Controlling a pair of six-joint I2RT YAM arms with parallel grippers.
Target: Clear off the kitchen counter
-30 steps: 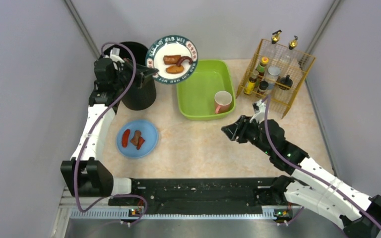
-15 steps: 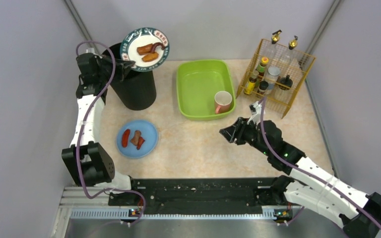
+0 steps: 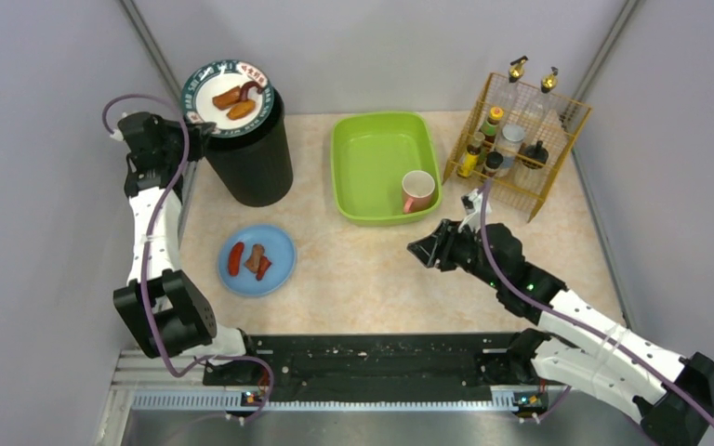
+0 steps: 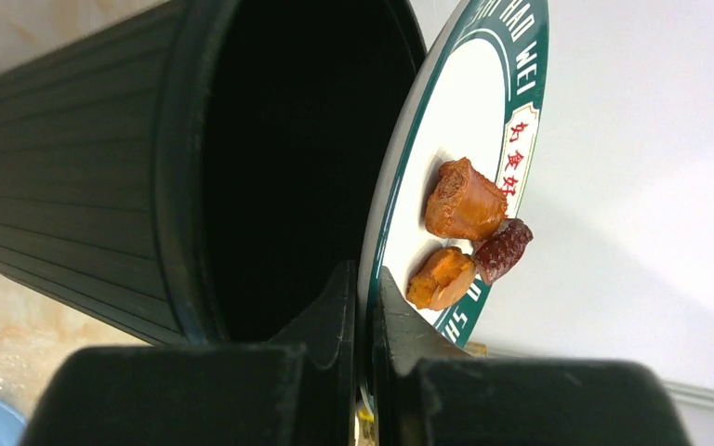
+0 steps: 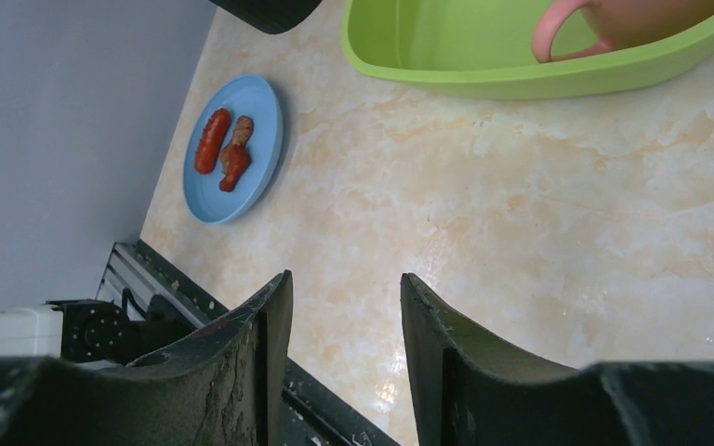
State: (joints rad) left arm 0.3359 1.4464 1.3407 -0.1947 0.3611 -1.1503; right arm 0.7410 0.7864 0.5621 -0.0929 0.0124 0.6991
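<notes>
My left gripper (image 3: 192,139) is shut on the rim of a white, green-rimmed plate (image 3: 206,100), held tilted over the mouth of the black bin (image 3: 253,172). In the left wrist view the plate (image 4: 456,111) stands almost edge-on beside the bin (image 4: 74,186), with brown food pieces (image 4: 465,200) still on it and my fingers (image 4: 365,279) pinching its edge. My right gripper (image 3: 420,249) hangs open and holds nothing above the beige kitchen counter (image 3: 372,279). A blue plate (image 3: 279,251) with sausage pieces lies on the counter at front left.
A lime-green tub (image 3: 372,158) holds a pink mug (image 3: 417,190) at the back middle. A yellow wire rack (image 3: 521,153) of bottles stands at back right. The black rail (image 3: 372,358) runs along the near edge. The right wrist view shows the blue plate (image 5: 265,121) and tub (image 5: 483,79).
My left arm swung the green-rimmed plate leftward from beside the tub to over the bin and tilted it. The right gripper crept slightly left, still open.
</notes>
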